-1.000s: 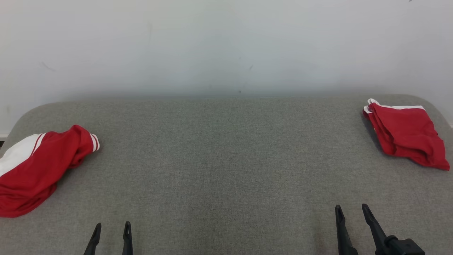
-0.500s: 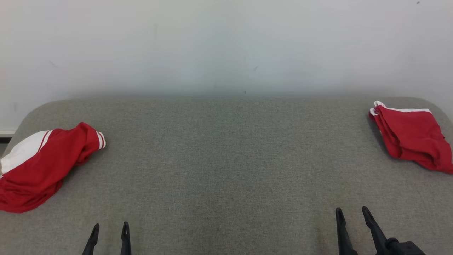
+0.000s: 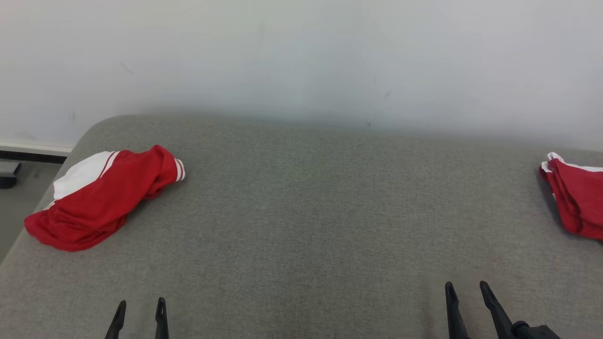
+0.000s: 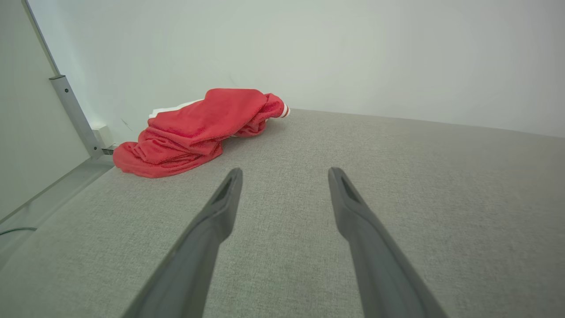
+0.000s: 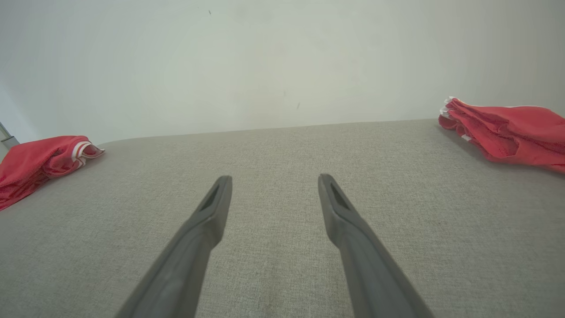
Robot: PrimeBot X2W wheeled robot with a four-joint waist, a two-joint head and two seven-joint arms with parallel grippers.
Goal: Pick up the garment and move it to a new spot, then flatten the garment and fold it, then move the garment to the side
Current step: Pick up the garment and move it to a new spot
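White wall (image 3: pixel 301 56), faintly scuffed, closes the scene behind a grey padded surface (image 3: pixel 301 212) with a rounded far corner. Against the picture of a second ago, we find the whole head view swung toward the robot's left. The surface's left edge and a strip of floor (image 3: pixel 19 212) beyond it now show, and the frame cuts the right end. We record this as a turn of the camera, not a shift of the cloth.

The crumpled garment (image 3: pixel 103 197), red with a white panel and a striped cuff, lies heaped at the far left of the surface, near its edge. It now sits whole in the head view. The folded garment (image 3: pixel 577 202), red with white trim, rests at the far right, partly cropped. The two lie well apart, with grey fabric between them.

The left gripper (image 3: pixel 141 302) rises at the lower left, fingers pointing away from the robot, jaws spread wide and holding nothing. In its wrist view the crumpled garment lies ahead and to the left of the fingers, untouched. The right gripper (image 3: pixel 466 284) stands at the lower right in a like pose, jaws equally wide and empty, apart from both garments.
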